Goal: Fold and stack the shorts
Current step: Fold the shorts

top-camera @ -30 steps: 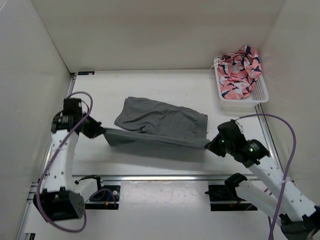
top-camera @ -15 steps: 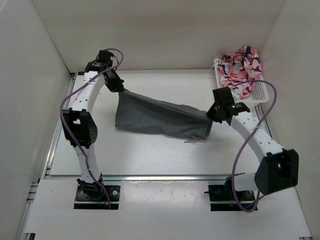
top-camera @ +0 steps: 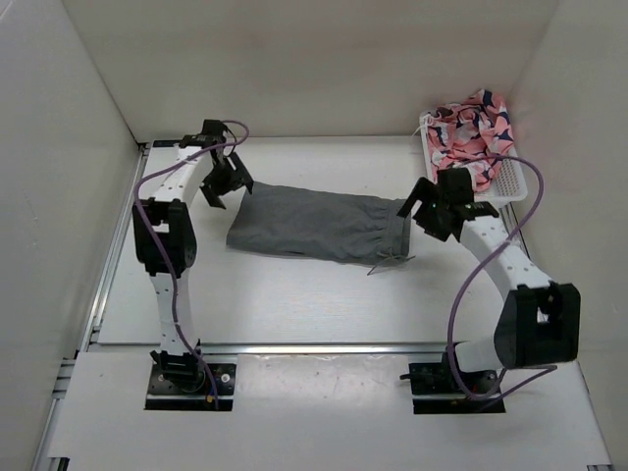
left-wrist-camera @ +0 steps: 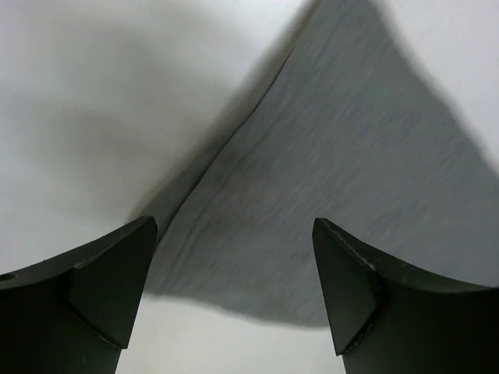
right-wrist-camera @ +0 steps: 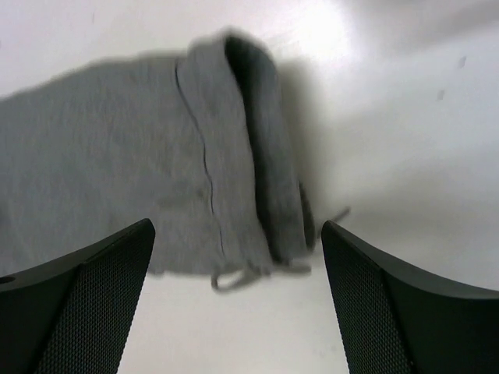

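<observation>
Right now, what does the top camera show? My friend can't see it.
Grey shorts lie folded in a long strip across the middle of a white table. The left tool and the right tool sit open at either end, not holding it. A white basket of pink patterned cloth stands in the far right corner.

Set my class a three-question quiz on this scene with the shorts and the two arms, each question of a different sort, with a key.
1. True or false: both jaws are shut on the shorts.
2. Where is the pink cloth? A) in the basket; B) on the shorts; C) in the right jaws.
3. Fill in: the drawstring trails from the shorts' end nearest the ___ arm.
Key: 1 false, both jaws stand open and the shorts lie flat on the table; 2 A; 3 right.
</observation>
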{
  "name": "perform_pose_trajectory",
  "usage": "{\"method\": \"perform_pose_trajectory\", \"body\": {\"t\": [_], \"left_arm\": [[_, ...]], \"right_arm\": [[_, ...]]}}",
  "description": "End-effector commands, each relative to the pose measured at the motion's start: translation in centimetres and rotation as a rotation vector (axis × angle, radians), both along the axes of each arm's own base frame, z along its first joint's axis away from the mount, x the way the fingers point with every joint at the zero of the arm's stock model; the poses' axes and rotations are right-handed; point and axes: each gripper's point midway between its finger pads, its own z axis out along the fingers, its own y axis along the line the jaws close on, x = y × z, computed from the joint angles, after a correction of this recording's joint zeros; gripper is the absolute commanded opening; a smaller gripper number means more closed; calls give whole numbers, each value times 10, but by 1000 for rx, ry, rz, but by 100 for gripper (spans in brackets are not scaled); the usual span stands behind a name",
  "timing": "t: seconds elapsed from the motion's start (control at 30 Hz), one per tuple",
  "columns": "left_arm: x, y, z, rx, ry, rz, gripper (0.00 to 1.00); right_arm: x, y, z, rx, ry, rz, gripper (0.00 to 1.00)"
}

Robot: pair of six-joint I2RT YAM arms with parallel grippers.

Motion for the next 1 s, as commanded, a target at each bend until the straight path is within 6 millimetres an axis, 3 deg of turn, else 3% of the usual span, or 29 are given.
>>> {"method": "perform_pose_trajectory", "body": {"t": [0.0, 0.03, 0.07, 0.17, 0.37, 0.47, 0.6, 0.63, 0.67, 0.7, 0.73, 0.83, 0.97], "left_arm": [[-29, 9, 56, 43, -120, -53, 92], [-40, 9, 61, 40, -130, -67, 93], [-58, 10, 39, 40, -70, -83, 93], [-75, 12, 13, 44, -25, -84, 100], [-68, 5, -32, 19, 60, -120, 100], [-55, 4, -42, 43, 59, -120, 97], [-45, 1, -54, 36, 71, -133, 81], [-40, -2, -51, 26, 60, -136, 73], [-37, -2, -48, 26, 51, -136, 46], [-36, -2, -50, 26, 52, -136, 28], [-31, -3, -46, 25, 37, -136, 11], [-31, 3, -20, 55, -5, -122, 10], [-38, 12, 12, 94, -45, -104, 10]], "right_arm": [[-33, 20, -1, 120, 15, 79, 92], [-44, 19, -14, 154, 50, 64, 94], [-47, 26, -10, 218, 37, 88, 97], [-58, 35, -25, 302, 76, 83, 99], [-49, 37, -55, 318, 133, 51, 99], [-41, 34, -72, 294, 148, 29, 98], [-30, 41, -91, 318, 173, 15, 80], [-27, 41, -99, 317, 179, 14, 66], [-24, 44, -99, 315, 182, 8, 59], [-18, 42, -99, 301, 172, -3, 49], [-16, 42, -99, 301, 171, -3, 27], [-16, 37, -94, 260, 176, 1, 0], [-17, 29, -76, 221, 166, 24, 0]]}}
